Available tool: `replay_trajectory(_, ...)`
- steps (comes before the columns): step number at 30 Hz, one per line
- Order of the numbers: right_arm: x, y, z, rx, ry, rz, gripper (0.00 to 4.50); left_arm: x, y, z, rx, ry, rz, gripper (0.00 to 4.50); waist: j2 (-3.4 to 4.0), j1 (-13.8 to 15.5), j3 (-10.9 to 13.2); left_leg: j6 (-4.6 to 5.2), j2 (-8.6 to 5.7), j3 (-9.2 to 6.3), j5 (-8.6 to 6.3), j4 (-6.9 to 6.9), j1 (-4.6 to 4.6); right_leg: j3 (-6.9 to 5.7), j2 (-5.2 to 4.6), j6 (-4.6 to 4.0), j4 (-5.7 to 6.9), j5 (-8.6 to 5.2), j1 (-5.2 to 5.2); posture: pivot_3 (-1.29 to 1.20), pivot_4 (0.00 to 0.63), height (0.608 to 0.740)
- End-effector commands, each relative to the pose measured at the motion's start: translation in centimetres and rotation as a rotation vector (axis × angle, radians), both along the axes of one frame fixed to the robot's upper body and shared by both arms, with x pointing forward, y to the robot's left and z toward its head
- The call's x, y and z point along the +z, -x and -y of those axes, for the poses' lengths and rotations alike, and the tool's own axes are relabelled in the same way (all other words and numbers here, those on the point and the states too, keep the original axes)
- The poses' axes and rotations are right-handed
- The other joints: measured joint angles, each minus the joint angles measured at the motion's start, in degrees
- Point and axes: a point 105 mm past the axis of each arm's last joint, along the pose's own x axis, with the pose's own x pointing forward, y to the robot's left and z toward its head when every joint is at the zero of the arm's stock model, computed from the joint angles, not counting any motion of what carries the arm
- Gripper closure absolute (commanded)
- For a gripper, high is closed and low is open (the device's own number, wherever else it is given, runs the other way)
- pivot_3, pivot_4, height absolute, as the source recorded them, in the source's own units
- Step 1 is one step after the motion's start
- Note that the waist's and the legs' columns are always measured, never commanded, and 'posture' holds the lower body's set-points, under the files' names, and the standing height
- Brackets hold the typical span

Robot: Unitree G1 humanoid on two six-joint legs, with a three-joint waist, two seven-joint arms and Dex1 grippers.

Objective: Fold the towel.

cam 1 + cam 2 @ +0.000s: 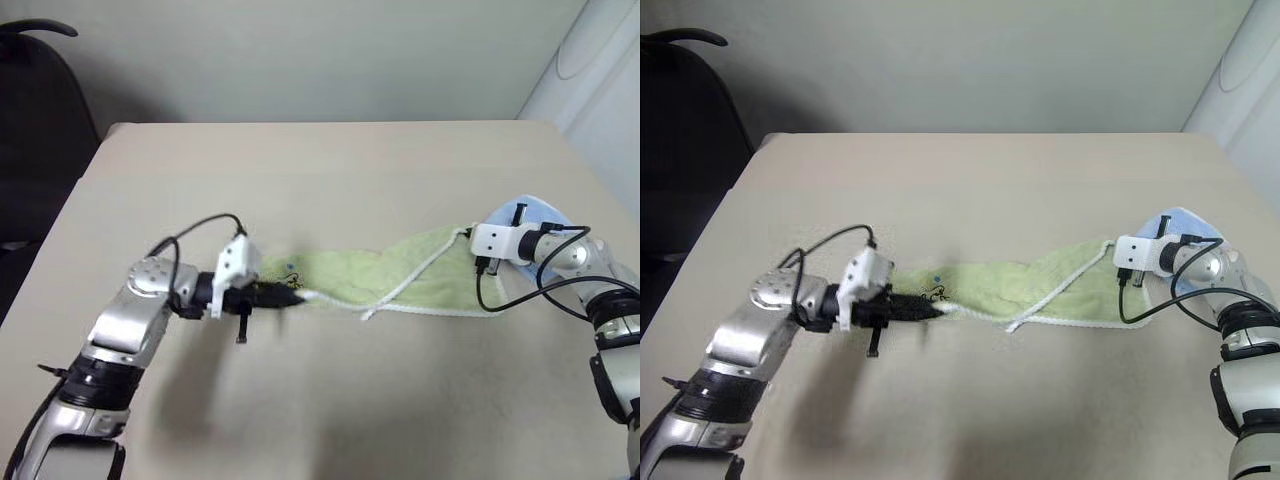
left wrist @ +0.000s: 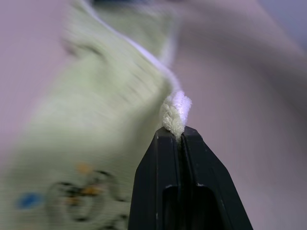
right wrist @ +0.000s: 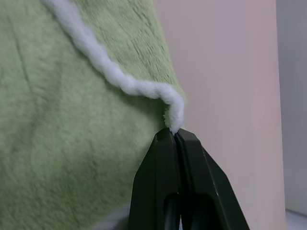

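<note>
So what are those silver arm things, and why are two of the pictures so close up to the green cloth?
Those are the two arms of a robot that stands at a table. Two pictures come from cameras in its head, looking down over its arms. The other two come from small cameras on its wrists, so they sit very near whatever the arm is gripping.

On the table lies a light green towel with a white stitched edge, stretched out between the arms. A little embroidered picture sits near its left end. A light blue cloth peeks out behind the right arm.

Each arm ends in two black jaws. The left gripper is shut on the towel's edge at one end, and the right gripper is shut on the edge at the other end. The robot is meant to fold the towel.
</note>
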Motion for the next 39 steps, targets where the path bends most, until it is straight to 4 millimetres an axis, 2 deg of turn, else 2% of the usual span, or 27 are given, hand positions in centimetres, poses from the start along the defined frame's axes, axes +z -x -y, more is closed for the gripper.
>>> replay_trajectory(1,3.7,-0.4,1.1,-0.031,-0.040,0.092,4.50,3.5,-0.6,-0.4,0.066,0.136,0.055,4.45,0.00,0.00,0.00,0.00,0.00,0.01,0.00,0.00,0.00,0.00,0.00,0.00,0.00,0.00,0.00,0.00,0.150,0.740)
replay_trajectory(5,6.1,-0.7,1.6,-0.053,-0.060,0.155,4.50,6.8,-2.5,-1.3,0.188,0.293,0.096,4.45,0.00,0.10,0.00,-0.01,0.01,0.01,0.01,0.02,0.00,-0.01,0.00,0.00,0.00,0.00,0.00,0.00,0.150,0.740)
replay_trajectory(11,11.8,-1.5,1.9,-0.090,-0.091,0.298,4.50,14.4,-6.3,-2.9,0.369,0.562,0.246,4.45,0.03,0.22,0.02,0.00,0.00,0.03,0.04,0.12,-0.01,-0.01,0.00,0.02,0.06,0.02,0.00,0.00,0.150,0.740)
replay_trajectory(13,13.3,-1.5,2.0,-0.093,-0.102,0.329,4.50,16.3,-7.0,-3.4,0.390,0.618,0.276,4.45,0.03,0.22,0.02,0.00,0.00,0.03,0.04,0.17,-0.05,-0.01,0.00,0.04,0.04,0.02,-0.01,0.00,0.150,0.740)
replay_trajectory(16,15.7,-1.2,1.9,-0.080,-0.132,0.370,4.50,18.9,-7.1,-4.4,0.397,0.673,0.321,4.45,0.03,0.25,0.02,0.04,-0.01,0.04,0.06,0.22,-0.11,0.00,0.01,0.04,-0.03,0.02,-0.02,0.00,0.150,0.740)
replay_trajectory(20,18.3,0.2,2.2,-0.040,-0.190,0.389,4.50,20.3,-5.9,-5.8,0.392,0.655,0.377,4.45,0.03,0.27,0.02,0.06,-0.02,0.10,0.08,0.12,-0.33,0.02,0.01,0.03,-0.15,0.02,-0.21,0.00,0.150,0.740)
replay_trajectory(22,18.4,0.9,2.2,-0.012,-0.213,0.368,4.50,20.1,-5.2,-6.3,0.380,0.642,0.370,4.45,0.03,0.32,0.02,0.06,-0.02,0.11,0.09,0.18,-0.79,0.02,0.02,0.03,-0.14,0.02,-0.66,0.00,0.150,0.740)
replay_trajectory(25,17.8,3.0,1.8,0.059,-0.264,0.286,4.50,18.3,-2.7,-6.7,0.342,0.581,0.324,4.45,0.03,0.28,0.02,0.05,-0.02,0.16,0.10,0.33,-1.04,0.03,0.04,0.04,-0.08,0.02,-0.87,0.00,0.150,0.740)
replay_trajectory(30,14.5,7.9,1.2,0.125,-0.320,0.030,4.50,15.8,1.8,-7.4,0.319,0.543,0.204,4.45,0.03,0.62,0.02,0.04,-0.01,0.17,0.09,0.49,-1.46,0.02,0.07,0.04,-0.21,0.01,-1.11,0.00,0.150,0.740)
replay_trajectory(33,12.5,10.5,0.9,0.127,-0.359,-0.119,4.50,13.2,4.4,-7.0,0.299,0.463,0.121,4.45,0.03,0.79,0.02,0.03,0.00,0.22,0.08,0.82,-1.57,0.03,0.09,0.06,-0.07,0.01,-1.13,0.00,0.150,0.740)
replay_trajectory(35,11.1,12.1,0.8,0.118,-0.379,-0.229,4.50,11.4,5.5,-7.2,0.325,0.434,0.036,4.45,0.03,0.80,0.02,0.03,0.00,0.26,0.09,0.91,-1.46,0.07,0.09,0.14,0.02,0.03,-1.04,0.00,0.150,0.740)
replay_trajectory(37,9.9,13.4,0.7,0.115,-0.387,-0.324,4.50,9.9,6.2,-7.5,0.355,0.405,-0.012,4.45,-0.02,0.75,0.05,0.01,0.01,0.29,0.07,0.80,-0.82,0.13,0.09,0.19,-0.14,0.02,-0.51,0.00,0.150,0.740)
replay_trajectory(39,9.2,13.7,0.7,0.107,-0.394,-0.355,4.50,8.8,6.5,-7.6,0.379,0.394,-0.045,4.45,-0.05,0.73,0.12,0.00,0.02,0.30,0.07,0.80,-0.15,0.15,0.09,0.28,-0.02,-0.02,0.05,0.00,0.150,0.740)
